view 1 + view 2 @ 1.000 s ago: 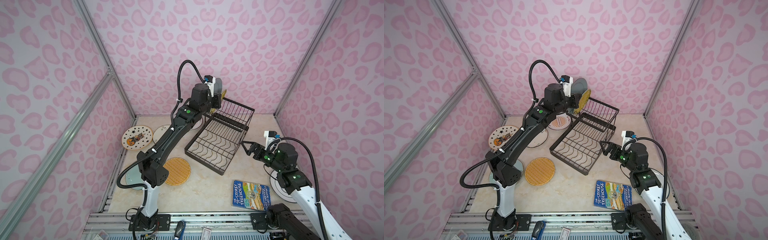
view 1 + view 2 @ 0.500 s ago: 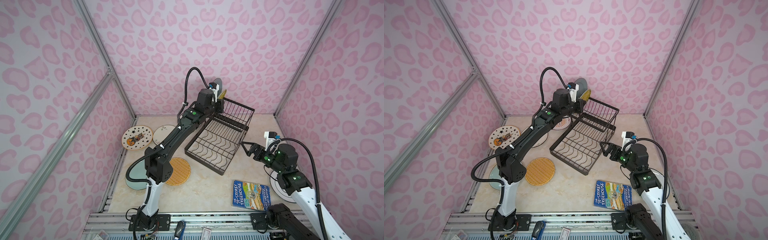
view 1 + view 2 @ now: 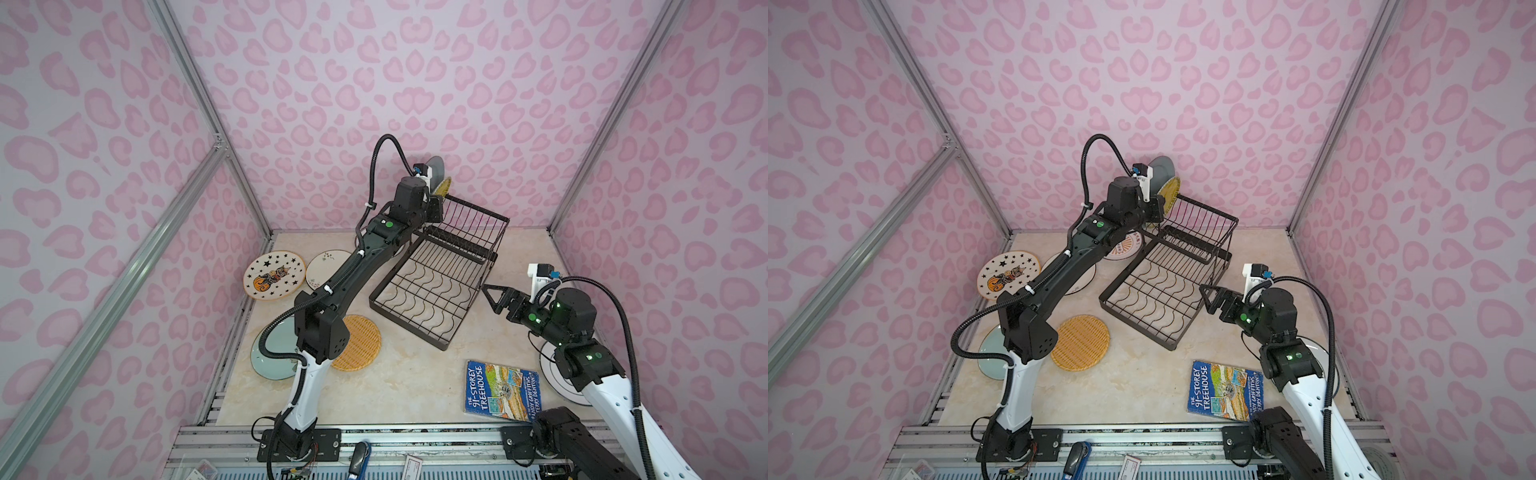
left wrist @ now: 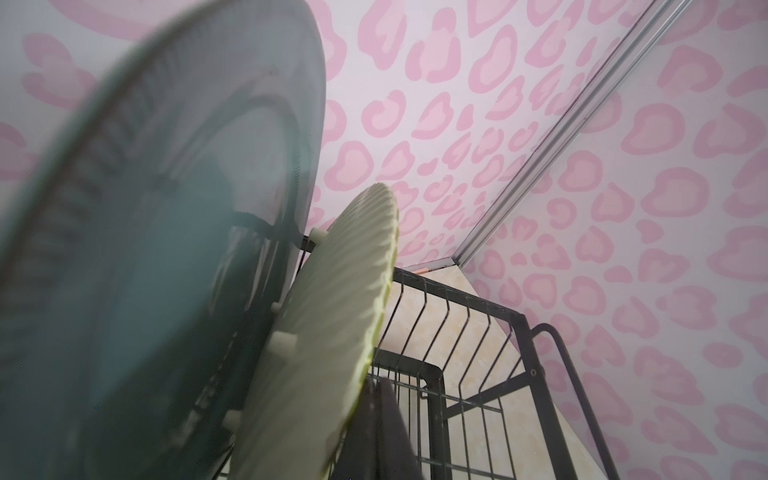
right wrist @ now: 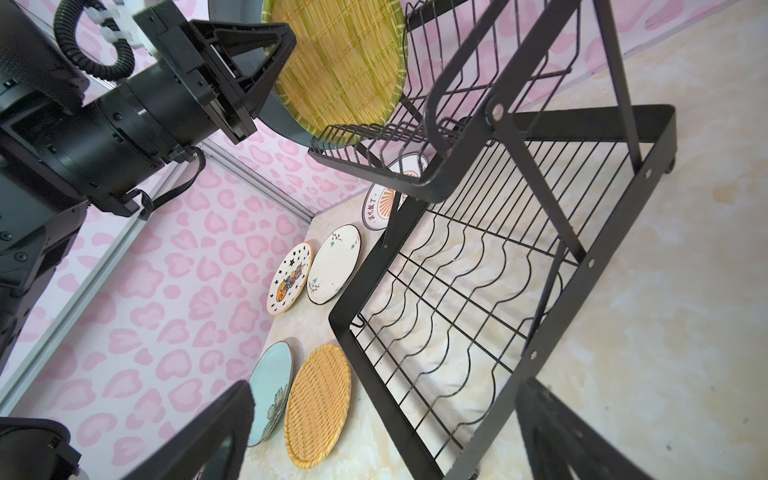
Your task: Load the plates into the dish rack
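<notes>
- Since a second ago the left arm (image 3: 345, 274) has stretched forward and lower, bringing the left pincer (image 3: 1156, 208) up to the raised basket of the dish rack (image 3: 440, 286). The right arm (image 3: 598, 374) and the plates lying flat are unchanged.
- In both top views the wrist hides the left pincer's fingers. The teal-grey plate (image 3: 436, 168) and the yellow woven-look plate (image 3: 444, 187) stand on edge in the basket. The left arm covers part of the pale green floral plate (image 3: 270, 353). In a top view the sunburst plate (image 3: 1127, 249) peeks out beneath it. The ring plate (image 3: 552, 374) lies mostly under the right arm. The right pincer (image 3: 492, 293) hovers wide and empty, just beside the rack's flat tray.
- Left wrist view: the teal-grey plate is close and blurred, with the yellow plate's pale underside beside it. A dark finger (image 4: 386, 432) is cut off at the frame edge.
- Right wrist view: the left pincer is closed tight on nothing, just beside the yellow plate's rim. Whether they touch is unclear.
- The tabletop (image 3: 407, 386) is beige and marbled, and the walls (image 3: 415, 83) are pink-blotched.
</notes>
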